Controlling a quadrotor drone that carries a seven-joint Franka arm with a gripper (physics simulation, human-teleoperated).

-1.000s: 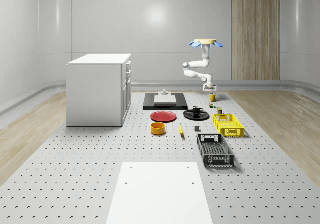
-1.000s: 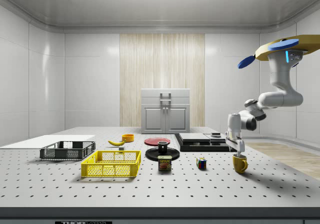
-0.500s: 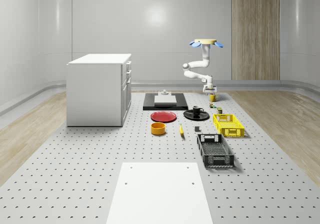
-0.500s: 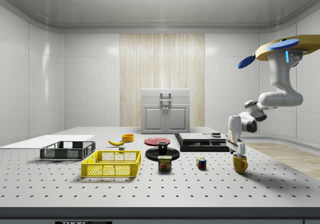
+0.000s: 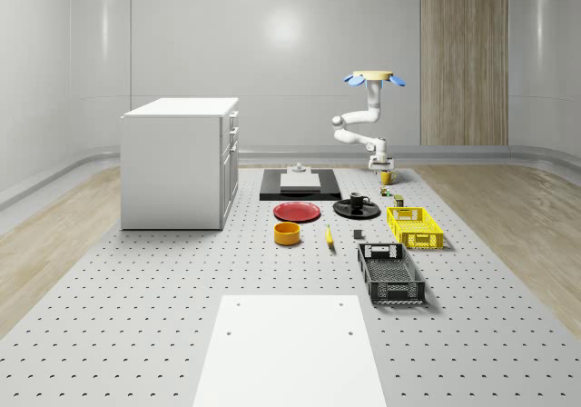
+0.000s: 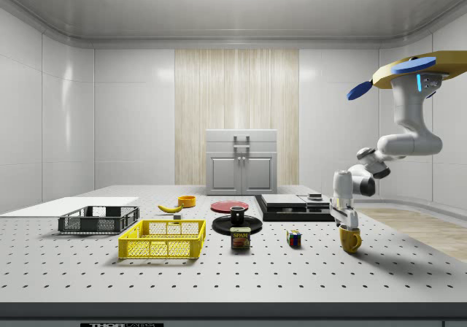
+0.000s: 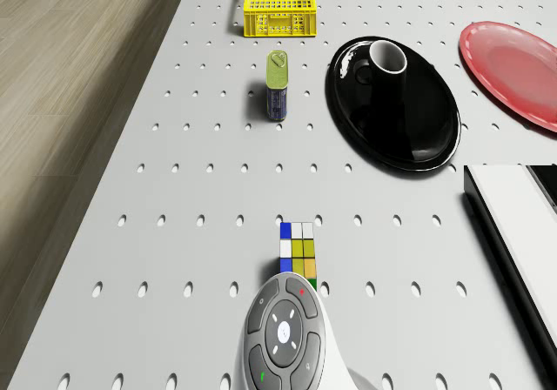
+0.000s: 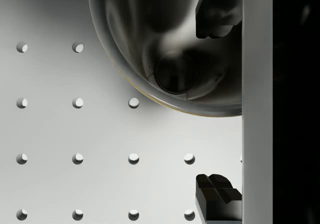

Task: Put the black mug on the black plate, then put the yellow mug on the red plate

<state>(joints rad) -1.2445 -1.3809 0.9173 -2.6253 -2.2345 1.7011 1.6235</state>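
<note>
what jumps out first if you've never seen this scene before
The drone hovering above the perforated table's far corner, at the side view's right, its white arm bent down so the open gripper sits right at the yellow mug. Next, the black mug standing on the glossy black plate, with the empty red plate beside it.

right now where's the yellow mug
The yellow mug stands on the table at the side view's right, past the puzzle cube, directly under the gripper, far from the red plate.
</note>
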